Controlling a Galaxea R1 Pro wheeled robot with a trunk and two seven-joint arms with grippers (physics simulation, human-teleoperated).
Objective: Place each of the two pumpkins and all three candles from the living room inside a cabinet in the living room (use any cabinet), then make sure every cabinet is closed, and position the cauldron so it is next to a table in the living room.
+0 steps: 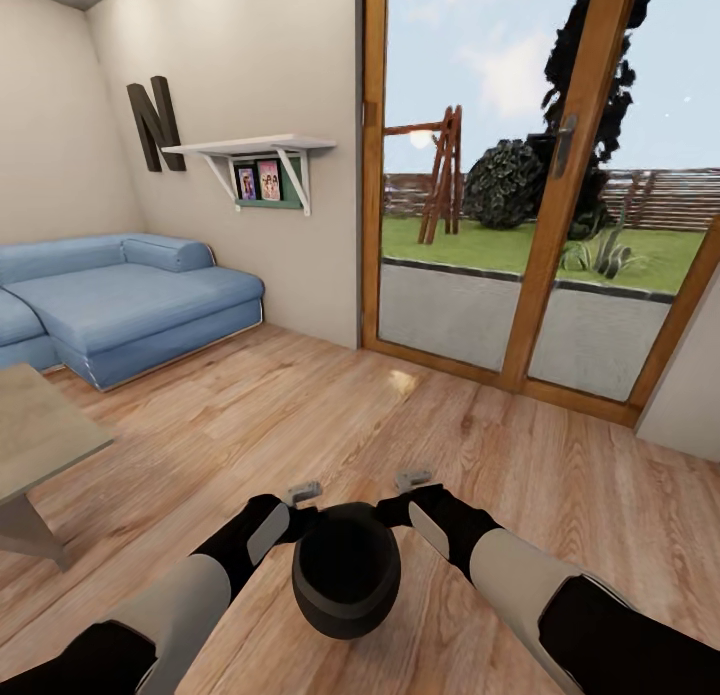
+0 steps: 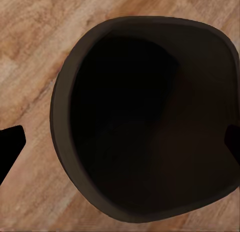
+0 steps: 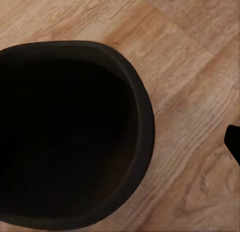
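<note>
Glossy black rounded cauldron (image 1: 346, 572) sits between the left claw (image 1: 303, 508) and right claw (image 1: 400, 497), above plank flooring. Whether either grips, I cannot tell. Steady, level carry toward the grey-beige table (image 1: 40, 430) looks best.

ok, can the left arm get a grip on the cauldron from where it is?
Probably yes. The left gripper sits at the left rim of the cauldron, and its wrist camera looks straight into the pot's mouth with nothing between. Whether the jaws already pinch the rim is unclear.

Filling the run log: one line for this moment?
stage: reaching for cauldron | left gripper, right gripper: at rim, grip unclear | table: front-left | floor: wood
</note>
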